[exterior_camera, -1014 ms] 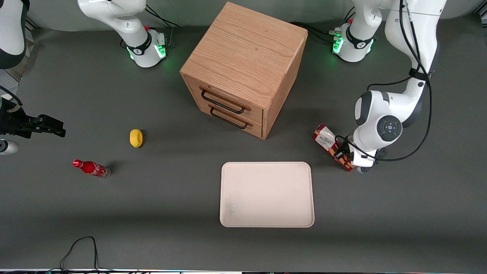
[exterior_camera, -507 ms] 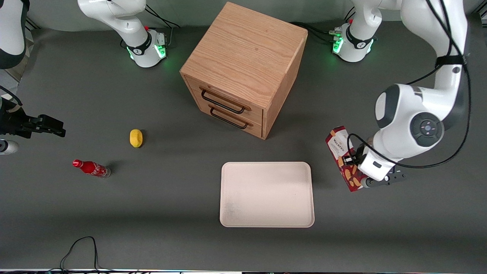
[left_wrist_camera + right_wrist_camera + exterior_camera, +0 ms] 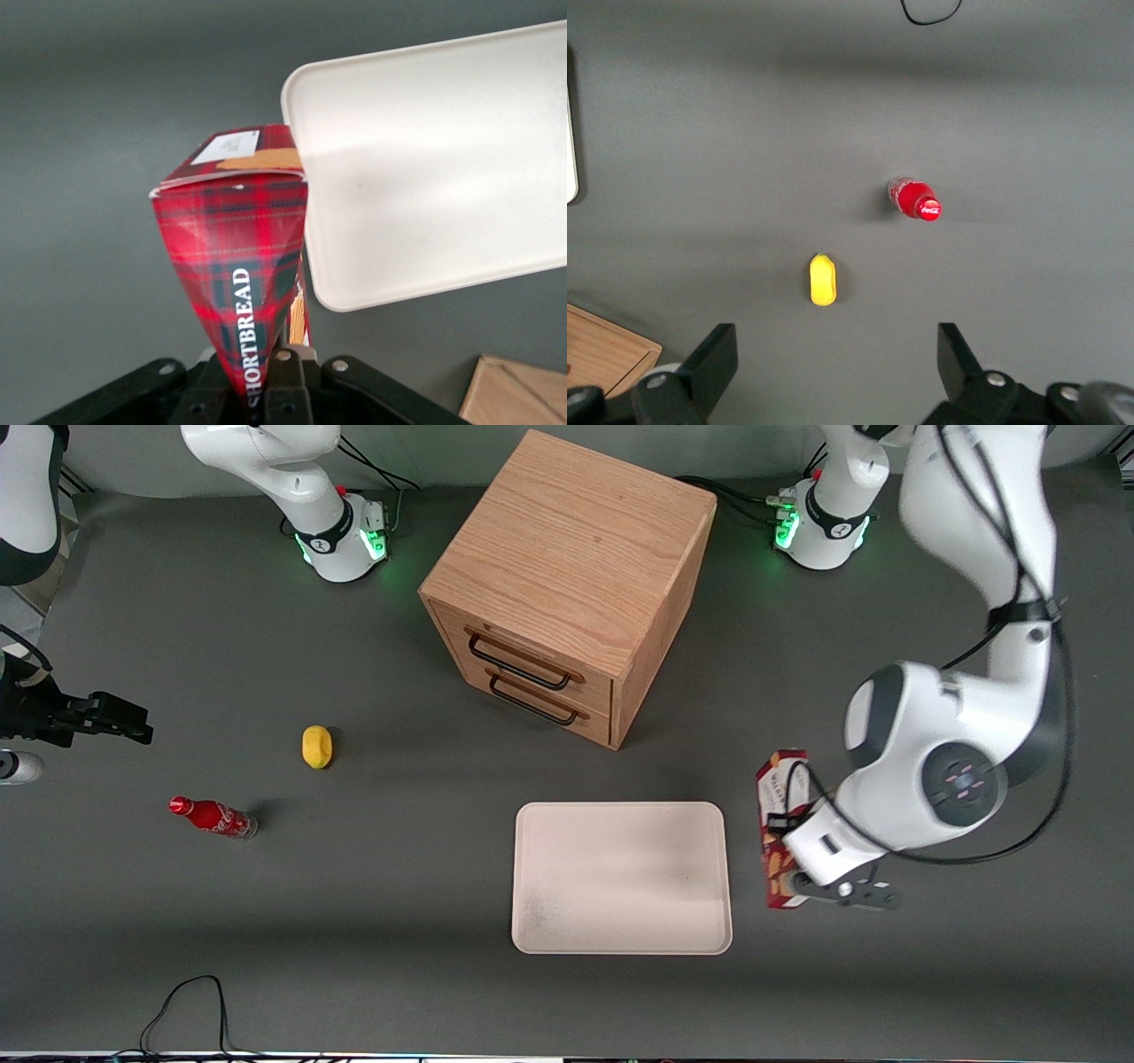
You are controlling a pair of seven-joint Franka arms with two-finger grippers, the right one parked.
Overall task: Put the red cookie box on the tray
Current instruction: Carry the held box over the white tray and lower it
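Note:
The red cookie box (image 3: pixel 779 841), a long dark-red tartan carton, hangs in the air beside the tray (image 3: pixel 620 877), on the working arm's side of it. My gripper (image 3: pixel 802 868) is shut on the box near the middle of its length. In the left wrist view the red cookie box (image 3: pixel 237 257) rises from between the jaws, its white-labelled end up, with the tray (image 3: pixel 434 168) just beside it and lower. The cream-white tray lies flat on the grey table with nothing on it.
A wooden two-drawer cabinet (image 3: pixel 567 584) stands farther from the front camera than the tray. Toward the parked arm's end lie a yellow lemon (image 3: pixel 316 746) and a small red soda bottle (image 3: pixel 211 817). A black cable (image 3: pixel 186 1001) loops at the table's near edge.
The arm has lifted the box off the table and carried it nearer the front camera and closer to the tray's edge. The box has swung from slanted to roughly parallel with that edge.

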